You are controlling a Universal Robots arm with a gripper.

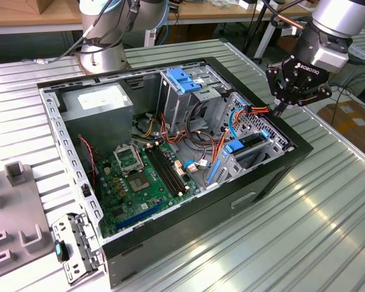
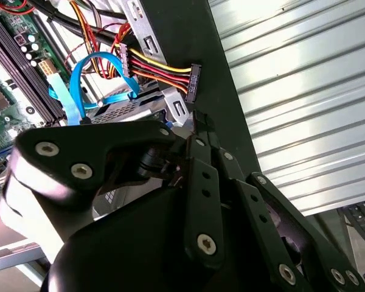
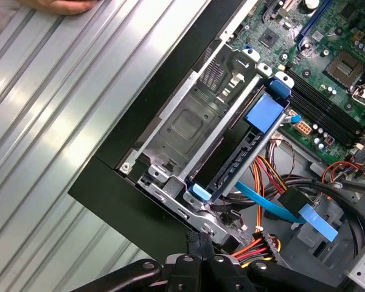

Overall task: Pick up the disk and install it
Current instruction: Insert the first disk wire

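The disk [image 3: 240,149] sits edge-on in its bay [image 3: 185,128] at three o'clock in the case [image 1: 274,176]; the pincer [image 1: 280,109] hovers above, closed on nothing, perhaps to push.

The arm [image 1: 344,15] is built of smooth silver-grey tubes and rounded joint housings. Its round base [image 1: 102,58] is a bright metal cylinder with a wider foot, and thin black cables [image 1: 88,30] trail down beside it. Just above the gripper [image 1: 280,109] sits a pale grey collar [image 1: 323,56]. The gripper is matte black, with small white lettering on its body. Its fingers [image 2: 201,176] are flat black link bars hinged one to the next, and each pivot is capped by a round silver screw head [image 2: 205,244]. In the first wrist view the links show the same matte black.
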